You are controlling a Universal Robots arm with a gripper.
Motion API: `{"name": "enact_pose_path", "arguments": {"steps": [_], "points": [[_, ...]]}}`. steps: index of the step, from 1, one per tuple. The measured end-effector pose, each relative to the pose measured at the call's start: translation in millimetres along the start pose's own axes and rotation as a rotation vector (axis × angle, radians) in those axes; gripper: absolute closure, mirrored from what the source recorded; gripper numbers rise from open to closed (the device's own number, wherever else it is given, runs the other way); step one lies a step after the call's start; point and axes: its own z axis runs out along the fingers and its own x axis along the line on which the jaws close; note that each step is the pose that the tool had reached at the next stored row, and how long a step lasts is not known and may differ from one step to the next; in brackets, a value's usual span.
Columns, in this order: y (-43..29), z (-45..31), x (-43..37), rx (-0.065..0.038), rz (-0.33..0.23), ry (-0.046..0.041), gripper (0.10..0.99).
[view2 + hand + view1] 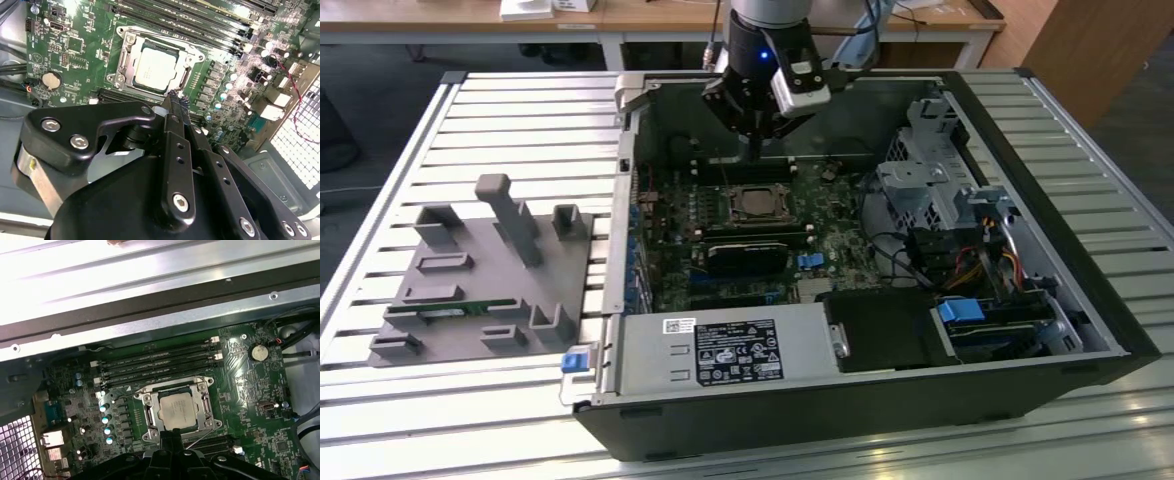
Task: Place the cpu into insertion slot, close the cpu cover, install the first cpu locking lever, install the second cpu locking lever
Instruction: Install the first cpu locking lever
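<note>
Green motherboard [75, 50] carries the cpu [156, 70], seated in the insertion slot [183, 80] just beyond closed, empty fingers [175, 114].

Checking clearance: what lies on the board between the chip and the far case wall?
Between chip and wall: long black memory slots, in the first wrist view.

At the top centre of the exterior view the arm [771, 15] is cut off by the edge, while near mid-frame the cpu cover [734, 206] around the cpu [754, 205] is too small to make out.
</note>
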Motion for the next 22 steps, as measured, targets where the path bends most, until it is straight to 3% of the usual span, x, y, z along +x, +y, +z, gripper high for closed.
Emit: {"name": "enact_pose_path", "arguments": {"steps": [6, 9, 12, 14, 18, 22], "points": [[-0.1, 0.1, 0.5, 0.0, -0.01, -0.0021, 0.98], [-0.1, 0.2, 0.6, 0.0, -0.041, -0.0052, 0.98], [-0.2, 0.3, 0.6, -0.003, -0.062, -0.0143, 0.98], [-0.2, 0.5, 0.7, -0.012, -0.068, -0.0209, 0.98], [-0.2, 0.8, 0.7, -0.053, -0.082, -0.0168, 0.98], [-0.2, 1.2, 0.7, -0.055, -0.133, -0.0149, 0.98]]}}
